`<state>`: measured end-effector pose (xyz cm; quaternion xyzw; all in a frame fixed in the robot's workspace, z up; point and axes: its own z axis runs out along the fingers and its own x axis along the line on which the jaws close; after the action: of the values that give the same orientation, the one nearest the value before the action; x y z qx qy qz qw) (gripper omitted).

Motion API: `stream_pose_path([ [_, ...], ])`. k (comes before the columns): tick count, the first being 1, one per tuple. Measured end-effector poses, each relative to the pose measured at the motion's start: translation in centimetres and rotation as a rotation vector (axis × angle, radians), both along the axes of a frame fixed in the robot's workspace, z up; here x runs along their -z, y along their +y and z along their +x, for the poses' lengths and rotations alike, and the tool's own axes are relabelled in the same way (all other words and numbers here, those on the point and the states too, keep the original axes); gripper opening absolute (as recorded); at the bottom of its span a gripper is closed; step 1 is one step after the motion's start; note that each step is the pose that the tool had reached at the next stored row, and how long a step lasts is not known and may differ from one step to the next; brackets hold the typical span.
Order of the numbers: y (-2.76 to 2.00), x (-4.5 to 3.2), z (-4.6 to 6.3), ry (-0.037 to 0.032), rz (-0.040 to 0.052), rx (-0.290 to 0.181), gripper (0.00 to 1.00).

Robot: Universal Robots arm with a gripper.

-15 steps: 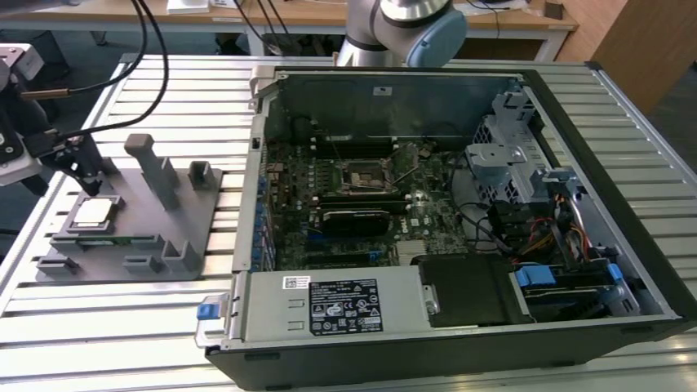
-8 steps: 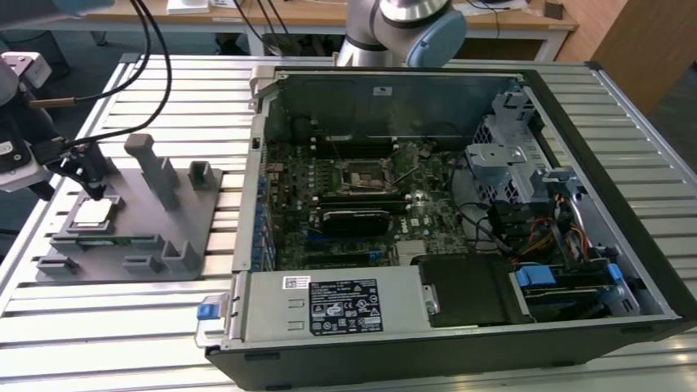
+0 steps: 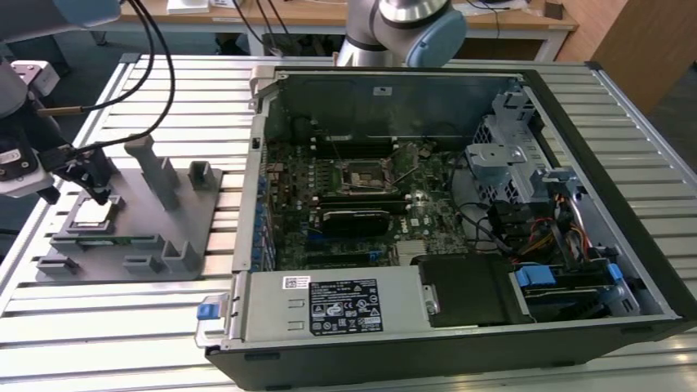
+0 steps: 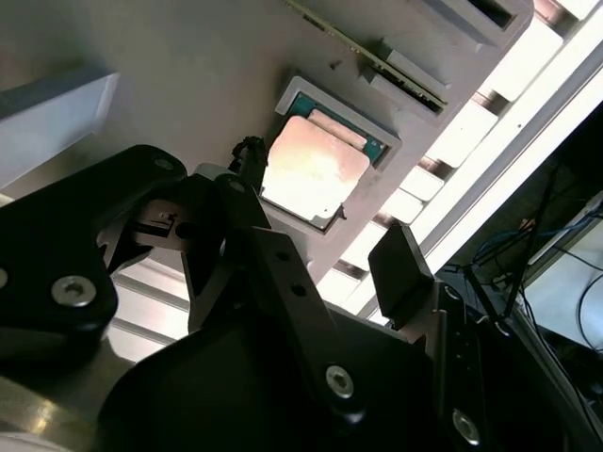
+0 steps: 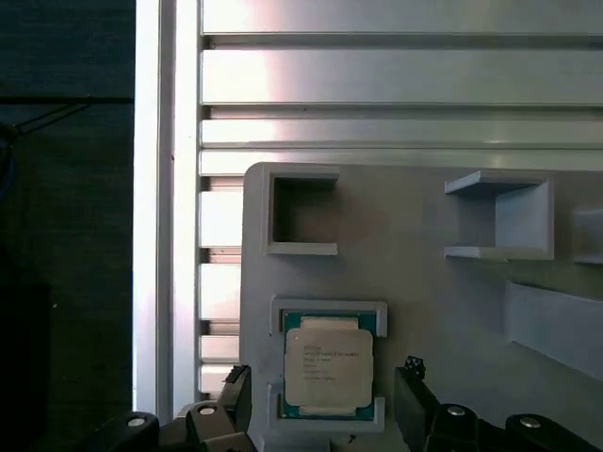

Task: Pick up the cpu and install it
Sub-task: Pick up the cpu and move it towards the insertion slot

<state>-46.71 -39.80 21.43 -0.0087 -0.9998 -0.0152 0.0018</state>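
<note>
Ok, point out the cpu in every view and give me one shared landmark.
Exterior view: the cpu lies on the grey fixture plate, at the exterior view's left.
First wrist view: the cpu is seated in that plate.
Second wrist view: the cpu sits in the same plate.
Shared landmark: the grey fixture plate.
</note>
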Motion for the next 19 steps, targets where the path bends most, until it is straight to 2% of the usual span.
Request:
stream_pose_path([
  [3, 0.00, 0.55, 0.0, -0.0016, -0.0001, 0.000, 0.71],
  [8, 0.00, 1.28, -0.1, -0.0128, -0.0001, 0.000, 0.71],
  [19, 0.03, 2.18, -0.1, -0.0138, -0.0010, 0.000, 0.71],
])
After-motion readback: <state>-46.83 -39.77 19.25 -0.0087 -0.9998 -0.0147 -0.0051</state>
